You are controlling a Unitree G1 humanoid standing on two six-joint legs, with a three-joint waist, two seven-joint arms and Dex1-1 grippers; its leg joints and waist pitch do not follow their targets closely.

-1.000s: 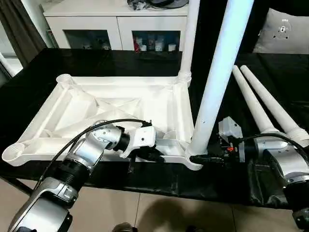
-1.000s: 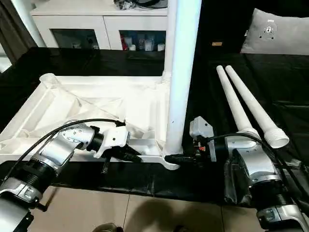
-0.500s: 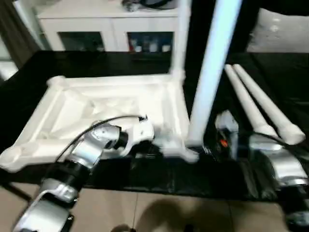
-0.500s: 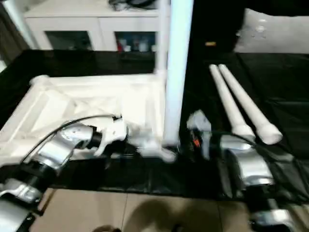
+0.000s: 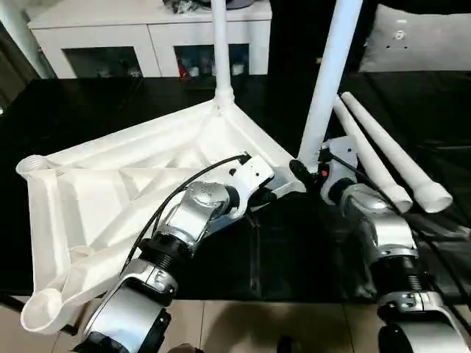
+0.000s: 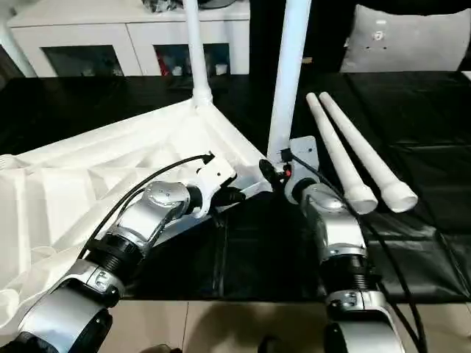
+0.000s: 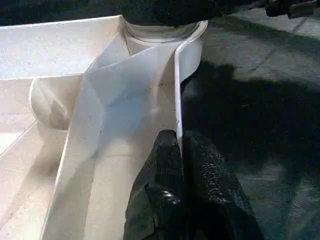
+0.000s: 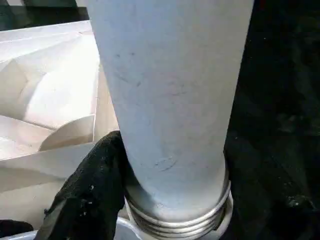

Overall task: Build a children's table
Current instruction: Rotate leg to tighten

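The children's table lies upside down, its white ribbed top [image 5: 110, 191] turned askew on the black surface. Two white legs stand upright in corner sockets: a far one [image 5: 219, 51] and a nearer one [image 5: 329, 73]. My left gripper [image 5: 267, 196] is shut on the top's thin rim, just short of the nearer leg's socket; the left wrist view shows the black fingers [image 7: 160, 165] pinching that wall. My right gripper [image 5: 303, 170] is closed around the base of the nearer leg [image 8: 170, 100], one finger [image 8: 92, 182] pressed against it. Two loose legs [image 5: 375, 154] lie side by side at the right.
A white cabinet [image 5: 103, 29] with dark glass compartments stands behind the black-covered table [image 5: 309, 243]. A grey cushion [image 5: 419, 40] lies at the back right. The top's left corner [image 5: 40, 316] hangs over the table's front edge, above the tiled floor.
The table top has swung anticlockwise with both upright legs; its left end now reaches towards me over the front edge. Both grippers kept their holds. The camera also shifted.
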